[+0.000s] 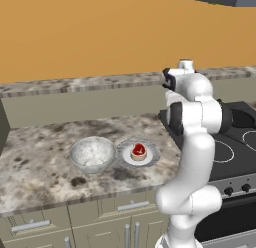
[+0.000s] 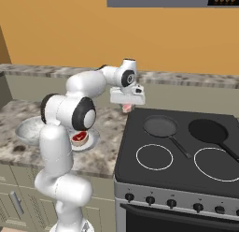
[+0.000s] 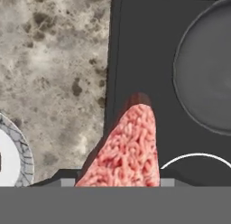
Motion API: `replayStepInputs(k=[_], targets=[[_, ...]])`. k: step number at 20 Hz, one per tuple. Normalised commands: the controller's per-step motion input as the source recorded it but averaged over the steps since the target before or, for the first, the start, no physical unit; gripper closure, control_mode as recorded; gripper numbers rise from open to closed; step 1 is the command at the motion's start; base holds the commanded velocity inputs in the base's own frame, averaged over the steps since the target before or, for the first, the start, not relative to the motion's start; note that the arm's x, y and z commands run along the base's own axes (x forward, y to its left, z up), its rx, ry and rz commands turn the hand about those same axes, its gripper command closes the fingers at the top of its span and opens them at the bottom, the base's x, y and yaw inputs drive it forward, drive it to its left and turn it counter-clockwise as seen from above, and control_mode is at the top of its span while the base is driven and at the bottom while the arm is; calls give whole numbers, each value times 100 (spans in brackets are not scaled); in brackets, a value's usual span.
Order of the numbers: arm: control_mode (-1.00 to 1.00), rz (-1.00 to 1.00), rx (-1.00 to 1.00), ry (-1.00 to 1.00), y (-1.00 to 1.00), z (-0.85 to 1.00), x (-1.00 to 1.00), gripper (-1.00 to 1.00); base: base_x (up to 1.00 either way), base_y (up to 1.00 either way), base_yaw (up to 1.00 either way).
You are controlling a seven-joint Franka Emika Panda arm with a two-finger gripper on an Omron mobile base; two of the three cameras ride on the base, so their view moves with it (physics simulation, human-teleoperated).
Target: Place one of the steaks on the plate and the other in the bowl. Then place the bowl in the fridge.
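The end effector (image 2: 126, 106) grips the pale pink steak (image 3: 125, 151) above the seam where the marbled surface (image 1: 45, 157) meets the black stove (image 2: 186, 156). The round red steak (image 1: 138, 151) already lies on the plate (image 1: 152, 154), which sits just beside the empty bowl (image 1: 93, 154). With 1 steak placed, the carry to the bowl looks to be the step in hand. It would be done best by keeping the meat high over the plate, centring it above the bowl's mouth and lowering it inside the rim before letting go. No brand, label or legible writing shows on anything.
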Motion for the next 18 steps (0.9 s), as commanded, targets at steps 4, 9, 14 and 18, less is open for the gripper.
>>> replayStepInputs(k=[4, 9, 14, 18], targets=[[-100, 38, 0, 2, 100, 50, -49, 100, 0, 0, 0], [-100, 23, 1, 5, 100, 33, -73, 100, 0, 0, 0], [-100, 27, 0, -12, 95, 0, -100, 100, 0, 0, 0], [-100, 10, 10, -14, 89, 2, -85, 100, 0, 0, 0]])
